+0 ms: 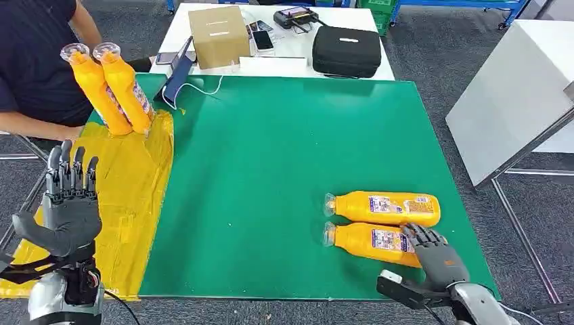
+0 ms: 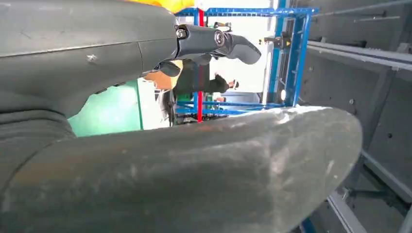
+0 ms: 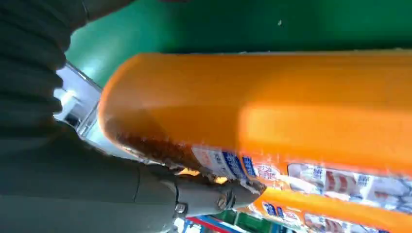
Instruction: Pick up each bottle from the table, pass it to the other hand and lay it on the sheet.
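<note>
Right hand (image 1: 436, 256) at 5 o'clock on the bench (image 1: 271, 169), fingers laid on the near bottle (image 1: 369, 242), grip not confirmable; far bottle (image 1: 386, 207) just beside. Left hand (image 1: 68, 203) at 8 o'clock, fingers spread, empty, over the yellow sheet (image 1: 135, 196).

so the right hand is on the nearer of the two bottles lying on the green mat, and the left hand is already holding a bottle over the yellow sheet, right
Not quite. The left hand holds nothing: in the head view it hangs open, fingers apart, over the yellow sheet. The rest stands: the right hand rests on the nearer bottle of the two on the green mat.
</note>
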Controlling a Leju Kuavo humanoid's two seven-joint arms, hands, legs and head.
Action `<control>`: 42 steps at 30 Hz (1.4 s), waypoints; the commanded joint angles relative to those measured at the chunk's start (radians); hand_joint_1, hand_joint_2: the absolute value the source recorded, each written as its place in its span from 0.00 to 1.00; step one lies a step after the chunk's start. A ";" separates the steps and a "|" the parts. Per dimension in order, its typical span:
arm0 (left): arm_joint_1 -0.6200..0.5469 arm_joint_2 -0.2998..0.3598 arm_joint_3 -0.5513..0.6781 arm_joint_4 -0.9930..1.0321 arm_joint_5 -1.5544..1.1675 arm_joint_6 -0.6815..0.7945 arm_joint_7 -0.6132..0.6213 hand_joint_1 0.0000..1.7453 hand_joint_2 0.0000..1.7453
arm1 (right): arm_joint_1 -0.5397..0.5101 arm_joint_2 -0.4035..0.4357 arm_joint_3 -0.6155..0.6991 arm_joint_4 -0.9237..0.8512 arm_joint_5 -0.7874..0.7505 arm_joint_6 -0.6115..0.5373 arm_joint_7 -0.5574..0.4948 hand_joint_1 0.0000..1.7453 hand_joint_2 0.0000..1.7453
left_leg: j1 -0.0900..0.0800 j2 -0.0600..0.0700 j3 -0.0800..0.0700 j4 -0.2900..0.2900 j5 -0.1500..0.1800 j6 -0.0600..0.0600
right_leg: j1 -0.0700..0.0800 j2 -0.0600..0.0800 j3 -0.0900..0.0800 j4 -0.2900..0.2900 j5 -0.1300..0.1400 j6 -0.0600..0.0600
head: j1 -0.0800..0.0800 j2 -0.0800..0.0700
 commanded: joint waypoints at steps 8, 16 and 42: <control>-0.079 0.015 -0.040 0.122 0.008 0.009 0.010 0.00 0.00 | -0.023 -0.007 0.160 0.241 -0.042 0.042 0.002 1.00 1.00 | 0.002 -0.001 0.011 -0.002 -0.002 -0.005 | 0.001 0.001 -0.001 -0.003 -0.004 -0.008 | 0.000 0.000; -0.081 0.012 -0.041 0.130 0.009 0.011 0.005 0.00 0.00 | -0.020 -0.038 0.184 0.220 -0.080 0.050 0.015 1.00 1.00 | 0.003 -0.002 0.017 -0.001 -0.003 -0.005 | 0.002 0.000 0.006 -0.003 -0.004 -0.006 | 0.000 0.000; 0.136 -0.073 -0.182 -0.073 0.049 0.005 0.053 0.00 1.00 | -0.024 0.440 -0.054 -0.329 -0.737 -0.138 -0.453 1.00 1.00 | 0.001 -0.003 0.008 0.003 -0.004 -0.008 | 0.000 0.003 -0.006 0.012 -0.009 -0.010 | -0.003 0.000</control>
